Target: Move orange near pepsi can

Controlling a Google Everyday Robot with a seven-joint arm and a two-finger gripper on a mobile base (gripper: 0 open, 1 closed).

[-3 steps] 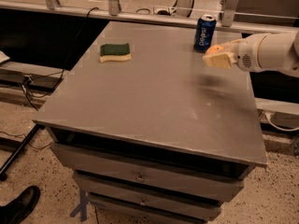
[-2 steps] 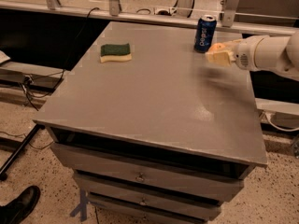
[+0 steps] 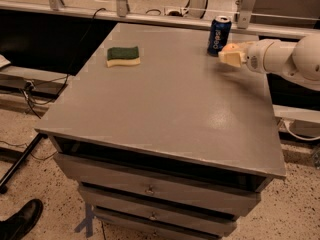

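The claw (image 3: 228,58) is closed on the orange (image 3: 231,47), just beside the pepsi can (image 3: 219,35) and a little above the surface (image 3: 175,109). If the arm pushes closer, it can knock the can over. If it releases too high, the orange may roll away.

Illumination: dim, warm, from overhead. Pale glare marks the counter (image 3: 165,99) at right-centre. The hand (image 3: 231,57), gripping the orange (image 3: 231,47) beside the pepsi can (image 3: 219,35), casts a faint shadow.
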